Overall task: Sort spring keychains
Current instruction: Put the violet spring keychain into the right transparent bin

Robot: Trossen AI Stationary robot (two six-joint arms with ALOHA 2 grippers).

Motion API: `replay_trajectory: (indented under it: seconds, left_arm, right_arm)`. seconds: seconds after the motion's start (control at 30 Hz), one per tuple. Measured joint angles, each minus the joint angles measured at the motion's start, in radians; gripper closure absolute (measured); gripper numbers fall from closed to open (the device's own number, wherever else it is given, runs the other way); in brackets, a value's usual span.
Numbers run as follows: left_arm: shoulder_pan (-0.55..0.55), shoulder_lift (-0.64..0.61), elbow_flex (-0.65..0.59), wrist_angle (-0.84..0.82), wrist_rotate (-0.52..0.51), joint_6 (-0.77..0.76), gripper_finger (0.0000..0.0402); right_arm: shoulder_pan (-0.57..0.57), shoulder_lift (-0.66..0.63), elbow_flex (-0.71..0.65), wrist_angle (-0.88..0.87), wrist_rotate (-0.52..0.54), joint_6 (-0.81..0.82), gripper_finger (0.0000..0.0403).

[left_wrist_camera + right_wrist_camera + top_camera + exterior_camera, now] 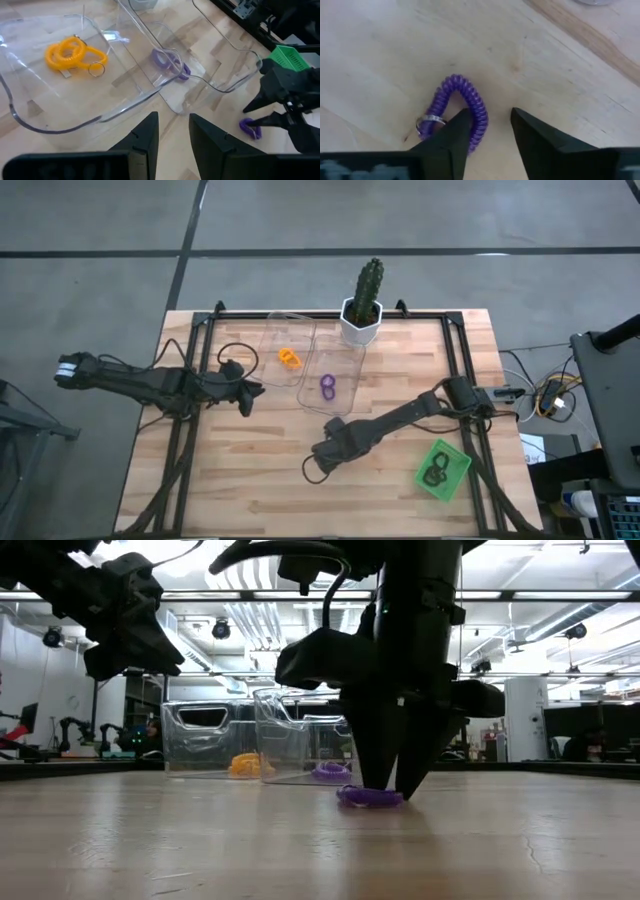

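Wooden planks make up the tabletop [250, 480], framed by a black rail. Toward twelve o'clock on it stand two clear plastic trays side by side: the left tray [283, 330] holds an orange spring keychain [289, 359], the right tray [345, 360] a purple spring keychain [329, 387]. Just past the right tray, at the far edge, a cactus in a white pot [361, 320] stands upright. Down at four o'clock sits a green basket [455, 465] with black spring keychains [433, 473] inside.

At nine o'clock the left hand [247, 396] hangs above the tabletop near the left tray, its fingers a little apart and holding nothing. The right hand [387, 790] has its tips down at the wood around six o'clock, short of the trays, fingers spread. A loose purple spring keychain [455, 112] lies flat there with a small metal ring on it; one finger [452, 137] overlaps the coil and the other stands just beside it, not pinching.
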Motion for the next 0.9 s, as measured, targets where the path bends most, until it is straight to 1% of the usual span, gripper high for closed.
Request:
replay_trajectory:
  seconds: [0.37,0.63,0.9]
  left_arm:
    - [0.000,0.000,0.000,0.000,0.005,0.000,0.0300]
    - [0.000,0.000,0.000,-0.002,0.006,0.000,0.0300]
    - [0.000,0.000,0.000,-0.002,0.006,0.015,0.0300]
  right_arm:
    - [0.030,0.003,-0.002,-0.038,0.017,0.006,0.0379]
    - [0.046,-0.013,-0.002,-0.049,-0.002,0.008,0.0388]
    - [0.060,-0.062,0.010,-0.046,-0.147,-0.084,0.0389]
